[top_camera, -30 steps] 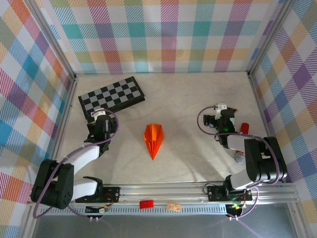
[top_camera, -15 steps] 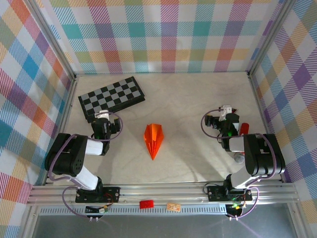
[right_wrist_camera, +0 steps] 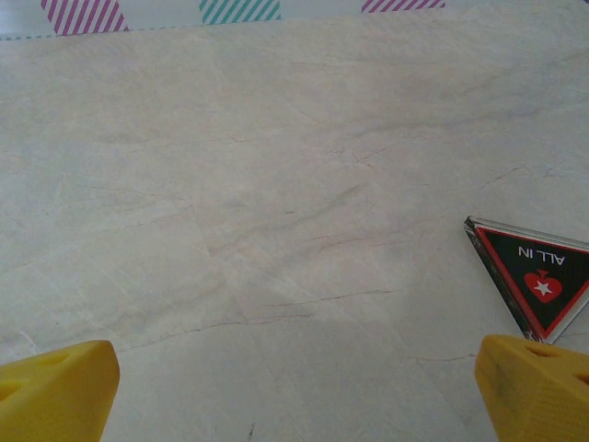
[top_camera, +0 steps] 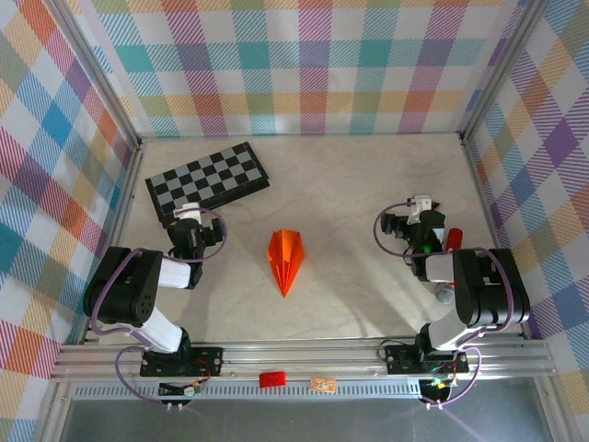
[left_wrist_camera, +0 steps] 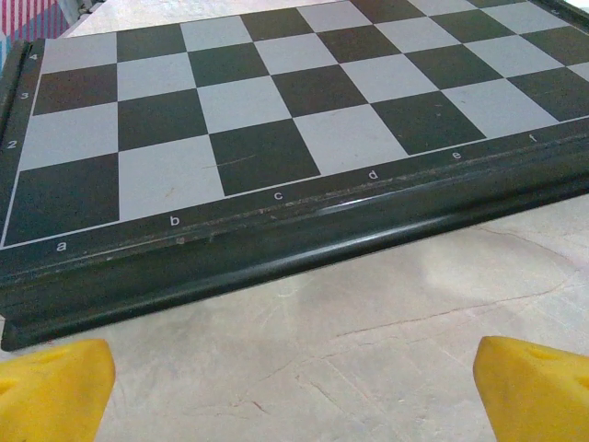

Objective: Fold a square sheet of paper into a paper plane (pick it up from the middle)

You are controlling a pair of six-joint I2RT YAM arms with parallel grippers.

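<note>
The orange paper plane (top_camera: pixel 286 260) lay on the desk (top_camera: pixel 350 175) midway between the two arms, nose toward the near edge, touched by neither. The left tool (top_camera: pixel 188 219) sat just in front of the chessboard (top_camera: pixel 207 181) and the right tool (top_camera: pixel 420 208) was well off to the other side. Both had their yellow fingers spread wide with nothing between them.

To my eye the folding looked finished and the step in hand was simply getting clear. Doing it well would mean drawing each arm back along its own side, low and slow, so that no cable or finger swept across the middle and nudged the light dart.

From above the plane was too small to judge whether its wings matched or the centre crease was sharp. Near the right arm a red cylinder (top_camera: pixel 454 239) was partly hidden by the arm. In the right wrist view a dark triangle (right_wrist_camera: pixel 537 285) marked "ALL IN" had one corner covered by a finger (right_wrist_camera: pixel 534 391).
</note>
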